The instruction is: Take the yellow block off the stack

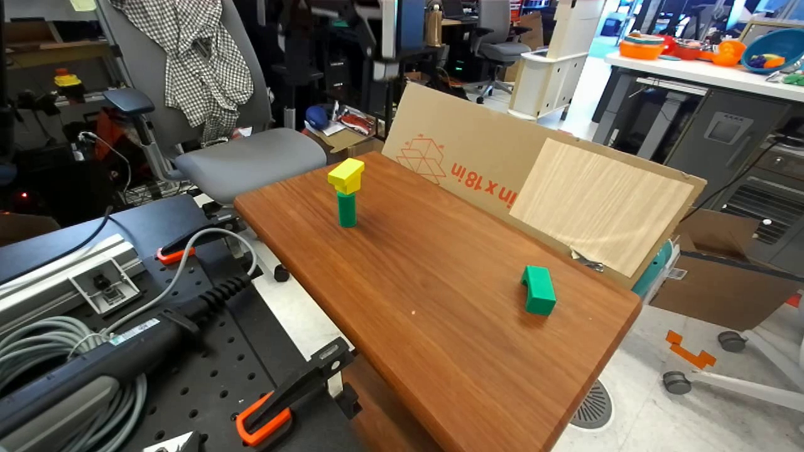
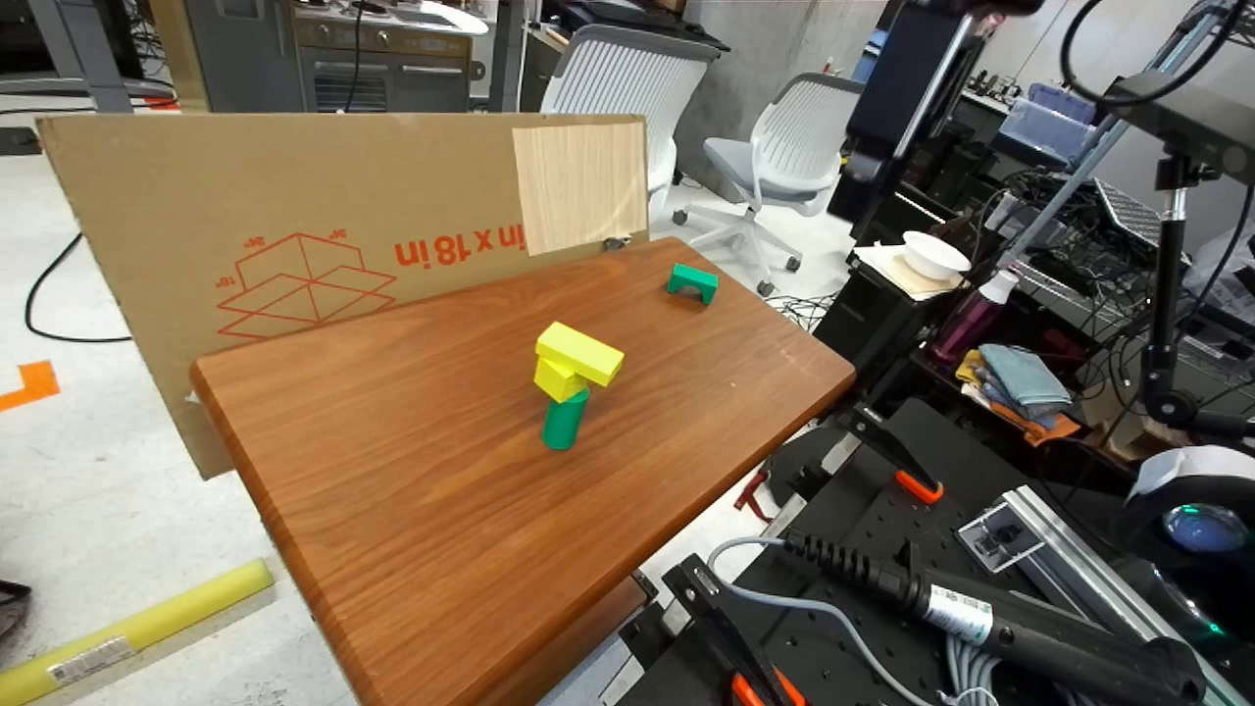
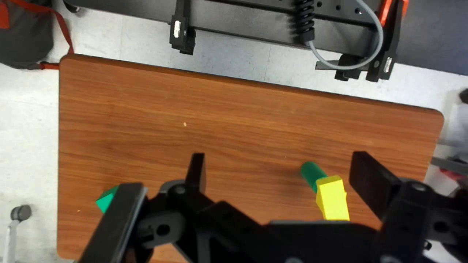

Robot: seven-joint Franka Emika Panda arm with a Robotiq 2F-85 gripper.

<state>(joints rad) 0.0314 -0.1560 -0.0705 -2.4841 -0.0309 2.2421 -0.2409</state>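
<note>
Near and far on your table [image 2: 412, 451]

In an exterior view, you have the stack [image 2: 568, 385] left of and before the lone block [image 2: 692, 278], its top block [image 2: 580, 350] on a middle block [image 2: 555, 382], that on a base block [image 2: 564, 424]. A cardboard panel [image 2: 373, 201] stands behind the table.

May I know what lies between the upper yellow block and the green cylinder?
A lower yellow block lies there, under the upper yellow block and on the green cylinder, seen in both exterior views.

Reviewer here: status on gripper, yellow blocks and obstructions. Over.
Gripper open, empty. Long yellow block topmost on the stack, smaller yellow block and green cylinder beneath. Nothing seen in the way; green arch block apart.
</note>
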